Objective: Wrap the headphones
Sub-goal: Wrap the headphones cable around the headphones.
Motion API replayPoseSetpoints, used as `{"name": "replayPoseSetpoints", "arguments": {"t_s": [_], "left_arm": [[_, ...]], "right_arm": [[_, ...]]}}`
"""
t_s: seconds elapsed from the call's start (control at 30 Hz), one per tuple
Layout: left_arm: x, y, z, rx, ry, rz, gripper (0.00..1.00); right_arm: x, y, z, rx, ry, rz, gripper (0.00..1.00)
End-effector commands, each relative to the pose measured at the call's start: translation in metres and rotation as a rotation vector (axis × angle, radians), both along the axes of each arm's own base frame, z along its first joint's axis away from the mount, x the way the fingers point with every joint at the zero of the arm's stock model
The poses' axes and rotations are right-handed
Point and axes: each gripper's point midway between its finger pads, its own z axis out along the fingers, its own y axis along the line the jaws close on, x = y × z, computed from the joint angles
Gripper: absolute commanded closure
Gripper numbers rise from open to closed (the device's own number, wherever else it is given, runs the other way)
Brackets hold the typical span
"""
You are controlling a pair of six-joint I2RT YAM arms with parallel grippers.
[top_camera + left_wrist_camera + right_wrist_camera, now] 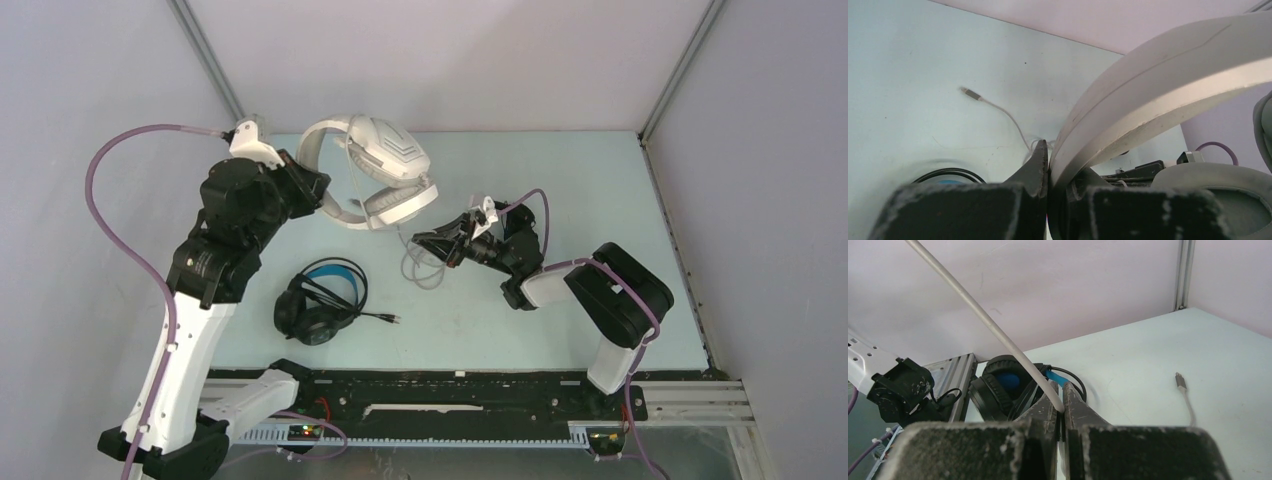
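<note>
Over rear left of surface (pixel 560 200): white headphones (pixel 385 165) held clear of it, tilted, earcups towards centre.
Left claw (pixel 318 190): nearly closed, pinching the headband (pixel 1158 90) edge-on between the fingers; firm clamp in the left wrist view.
Right claw (pixel 425 240): closed tight on the grey cable (pixel 988 322), near mid-surface, in front and to the right of the white headphones.
Cable run: taut-looking line rising from the right claw up and away towards the headphones; long axis set between the two claws, rear-left to front-right.
Slack: loose loops (pixel 420 270) on the surface just below the right claw; plug (pixel 1180 381) lying free beyond them, untouched.
Black pair (pixel 320 300): flat on the surface at front left, blue band showing, cord trailing right; well apart from both claws, not yet handled.
Nearer arm: right for cable and slack; left occupied as holder.
Step in hand, judged: early winding of the white pair's cable.
Next move, judged: right claw to carry the cable round the headphones, rear-left of it, while the left keeps them up.
Risk, judged: loops snagging or cable slipping through the thin grip.
</note>
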Motion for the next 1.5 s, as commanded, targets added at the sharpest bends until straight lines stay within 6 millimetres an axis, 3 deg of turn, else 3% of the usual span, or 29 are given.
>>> {"name": "replayPoseSetpoints", "arguments": {"t_s": [0.0,0.3,0.53,0.8,0.9,1.03,1.1,1.37,1.47], "left_arm": [[-0.013,-0.008,0.068,-0.156,-0.199,-0.048,1.0],[-0.021,-0.049,0.072,-0.296,-0.179,-0.256,1.0],[-0.014,-0.046,0.074,-0.351,-0.224,-0.22,1.0],[-0.027,-0.057,0.068,-0.216,-0.21,-0.348,1.0],[-0.04,-0.072,0.052,-0.079,-0.19,-0.524,1.0],[-0.055,-0.084,0.014,0.108,-0.169,-0.745,1.0],[-0.055,-0.083,-0.005,0.19,-0.155,-0.791,1.0],[-0.039,-0.067,-0.075,0.566,-0.145,-0.875,1.0],[-0.035,-0.071,-0.092,0.711,-0.165,-0.946,1.0]], "right_arm": [[0.01,-0.004,-0.006,0.0,0.017,-0.051,1.0],[0.007,0.006,0.0,0.013,0.007,-0.029,1.0],[0.002,0.023,0.001,0.015,0.01,0.009,1.0],[0.014,0.011,-0.004,0.025,0.063,-0.012,1.0],[0.013,-0.001,0.001,0.023,0.056,-0.012,1.0],[0.006,-0.019,0.009,0.012,0.063,0.024,1.0],[0.001,-0.025,0.011,-0.01,0.078,0.051,1.0],[-0.023,-0.047,-0.01,-0.256,0.315,0.082,1.0],[-0.036,-0.056,-0.002,-0.342,0.367,0.093,1.0]]}}
